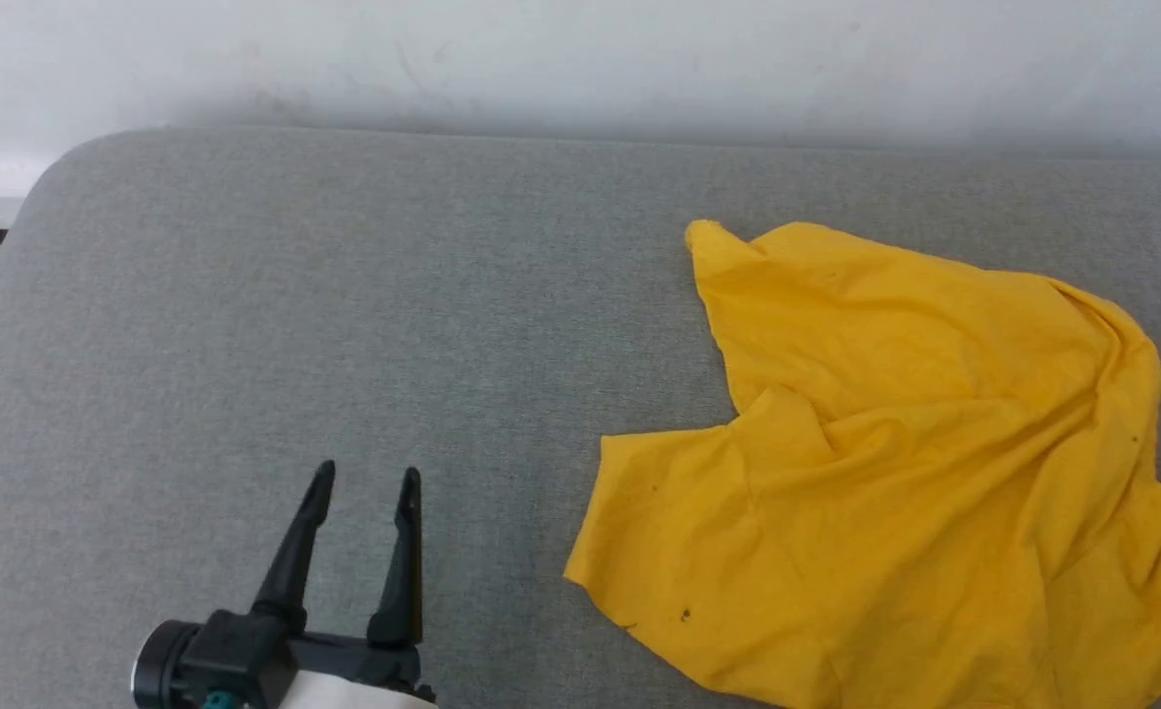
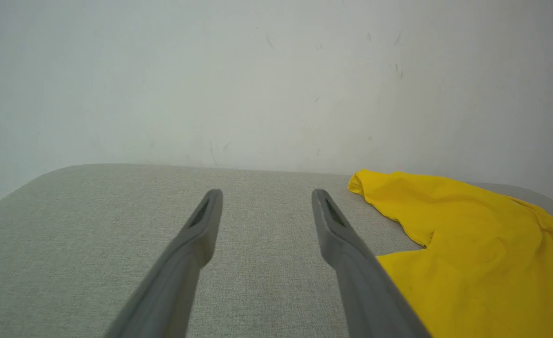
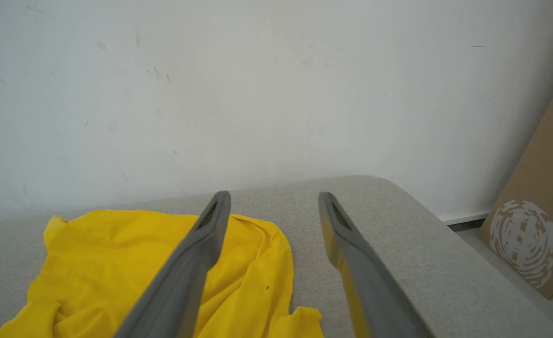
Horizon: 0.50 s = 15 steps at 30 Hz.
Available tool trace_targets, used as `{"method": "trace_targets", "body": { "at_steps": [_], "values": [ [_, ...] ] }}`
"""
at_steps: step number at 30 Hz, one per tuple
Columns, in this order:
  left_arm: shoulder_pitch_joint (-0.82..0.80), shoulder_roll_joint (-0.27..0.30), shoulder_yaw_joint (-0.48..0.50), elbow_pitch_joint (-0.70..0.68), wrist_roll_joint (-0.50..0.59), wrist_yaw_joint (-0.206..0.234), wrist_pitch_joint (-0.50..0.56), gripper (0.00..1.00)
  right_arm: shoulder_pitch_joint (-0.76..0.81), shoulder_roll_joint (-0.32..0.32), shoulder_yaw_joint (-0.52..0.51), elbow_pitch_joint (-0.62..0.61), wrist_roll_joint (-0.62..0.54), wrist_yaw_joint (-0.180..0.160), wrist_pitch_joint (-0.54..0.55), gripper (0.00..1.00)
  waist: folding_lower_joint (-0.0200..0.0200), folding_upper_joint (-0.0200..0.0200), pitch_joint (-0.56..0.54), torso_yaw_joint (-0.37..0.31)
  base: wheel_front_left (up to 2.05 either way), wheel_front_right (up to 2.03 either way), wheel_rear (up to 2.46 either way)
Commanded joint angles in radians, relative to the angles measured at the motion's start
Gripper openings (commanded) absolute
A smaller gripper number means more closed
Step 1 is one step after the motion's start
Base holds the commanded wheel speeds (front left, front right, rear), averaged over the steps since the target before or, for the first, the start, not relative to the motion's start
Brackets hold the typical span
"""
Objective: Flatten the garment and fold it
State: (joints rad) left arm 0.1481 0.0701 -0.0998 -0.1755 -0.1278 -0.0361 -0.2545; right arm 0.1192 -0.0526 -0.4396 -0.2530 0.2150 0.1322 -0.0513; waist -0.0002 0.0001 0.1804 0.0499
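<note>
Currently, one item of work and two tools.

**Item: garment**. A yellow T-shirt, plain side up, crumpled and unfolded on the grey fabric-covered bench.
- Long axis: runs roughly from the near edge of the bench towards the white wall, leaning a little to the left at its far end.
- Far end: a narrow rolled corner that points at the wall.
- Near end: broader, with a flap jutting left towards the left gripper's side.
- Surface: deep creases gather along the right margin, and a few small dark specks sit near the lower left edge.
- The head view cuts off its near edge.

**Tool: left gripper**.
- Jaws stand wide apart with nothing between them, over bare bench, fingers pointing at the wall.
- The garment lies to the right of these jaws and apart from them.
- In the left wrist view the left gripper shows its right-hand finger crossing the cloth's near left edge.

**Tool: right gripper**.
- Jaws spread wide and hold nothing.
- The garment lies under and to the left of these jaws.
- The left-hand finger crosses the cloth in the right wrist view, and the right-hand finger crosses bare bench.
- Contact with the cloth cannot be told.

**Sundry:** a cardboard box with a white printed mark, well off to the right of the right jaws, beyond the bench end.
</note>
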Motion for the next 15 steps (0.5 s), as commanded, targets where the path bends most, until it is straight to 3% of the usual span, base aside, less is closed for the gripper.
{"method": "trace_targets", "body": {
  "at_steps": [1, 5, 9, 15],
  "values": [
    [0.004, 0.007, -0.005, 0.004, 0.008, -0.01, 0.006, 1.0, 0.005, 0.002, 0.006, 0.0, 0.01, -0.002, -0.011, 1.0, 0.0002, -0.0001, 0.003, -0.018, 0.0, 0.0, 0.0],
    [-0.052, 0.033, -0.064, 0.027, 0.018, -0.046, 0.1, 1.0, 0.007, 0.002, 0.005, -0.009, -0.001, -0.002, -0.026, 1.0, 0.0002, -0.0001, 0.013, -0.027, 0.0, 0.0, 0.0],
    [-0.148, 0.074, -0.169, 0.079, 0.01, -0.082, 0.262, 1.0, -0.017, 0.002, -0.001, -0.032, -0.011, -0.002, -0.011, 1.0, 0.0002, -0.0001, 0.028, -0.027, 0.0, 0.0, 0.0],
    [-0.301, 0.141, -0.33, 0.182, -0.041, -0.094, 0.449, 1.0, -0.034, 0.002, 0.015, -0.046, -0.013, -0.002, 0.01, 1.0, 0.0002, -0.0001, 0.055, -0.02, 0.0, 0.0, 0.0]
  ]
}}
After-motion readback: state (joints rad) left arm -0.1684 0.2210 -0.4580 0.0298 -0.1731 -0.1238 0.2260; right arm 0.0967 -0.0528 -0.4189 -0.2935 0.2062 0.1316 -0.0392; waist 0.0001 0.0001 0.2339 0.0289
